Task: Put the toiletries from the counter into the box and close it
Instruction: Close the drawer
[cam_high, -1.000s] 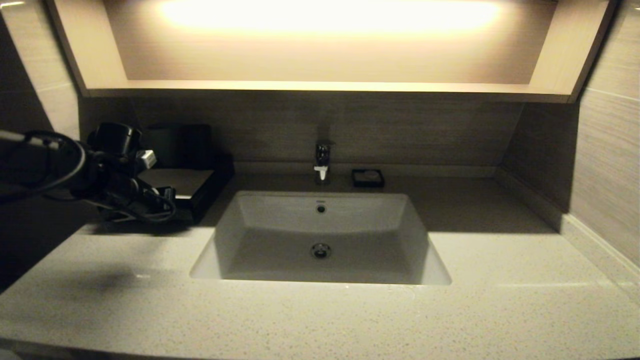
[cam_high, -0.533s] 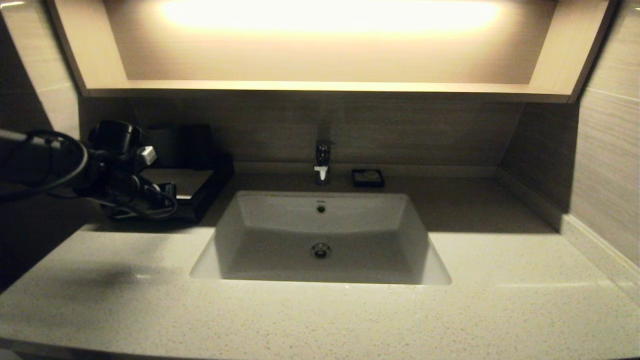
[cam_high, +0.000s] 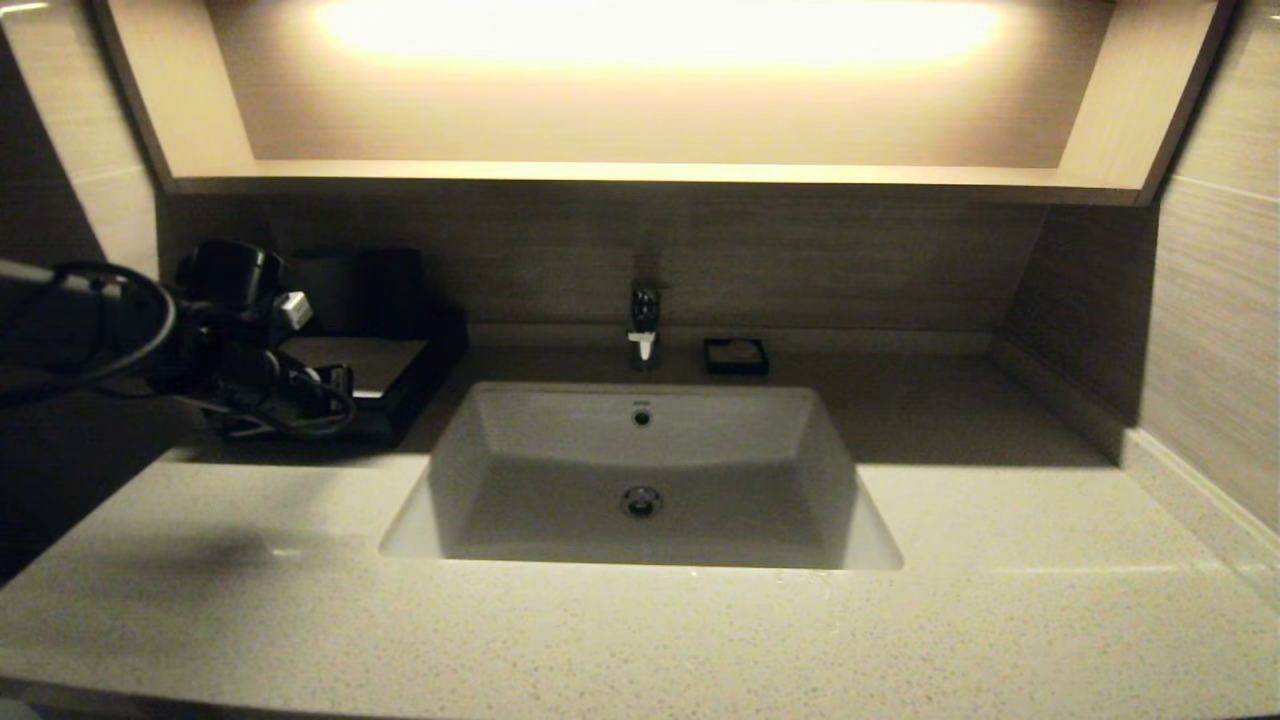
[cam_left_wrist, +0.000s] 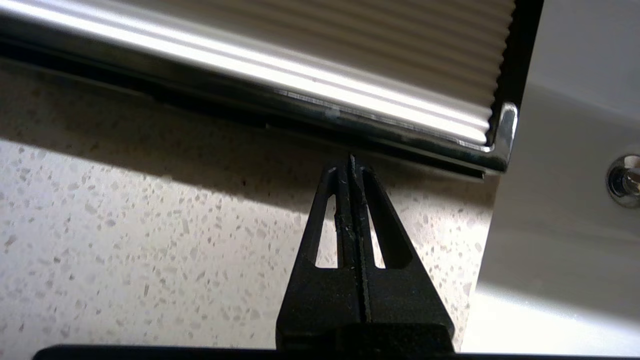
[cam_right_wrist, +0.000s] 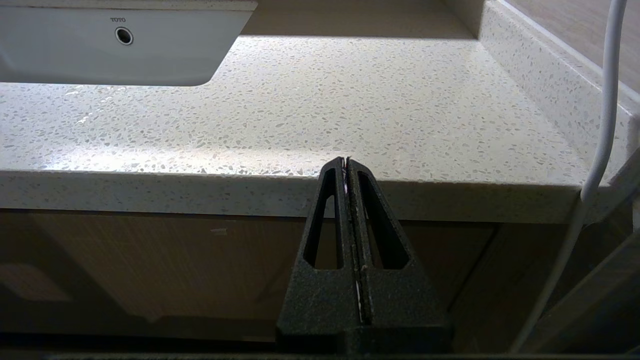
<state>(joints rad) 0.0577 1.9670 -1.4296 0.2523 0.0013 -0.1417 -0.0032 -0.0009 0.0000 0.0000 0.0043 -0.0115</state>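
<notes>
left gripper (cam_left_wrist: 351, 162): fingers pressed together, empty, tips at the front edge of the box (cam_left_wrist: 350, 65), at the counter (cam_left_wrist: 125, 225) back left beside the basin (cam_high: 640, 480). right gripper (cam_right_wrist: 346, 162): pressed together, in front of the counter's front edge, seen only in its wrist view.

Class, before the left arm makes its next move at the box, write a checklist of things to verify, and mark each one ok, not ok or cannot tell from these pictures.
1. Left tool shut, holding nothing: ok.
2. Left tool's tip at the front of the box, low over the counter: ok; actual contact: cannot tell.
3. Drawer fully pushed in: cannot tell; the head view's sight of the front is blocked by the arm.
4. Toiletries off the counter: ok, none show in any view; whether they are inside the box: cannot tell.
5. Right tool shut and parked in front of the counter's front edge, out of the way: ok.
6. Sink free of dropped items: ok.
</notes>
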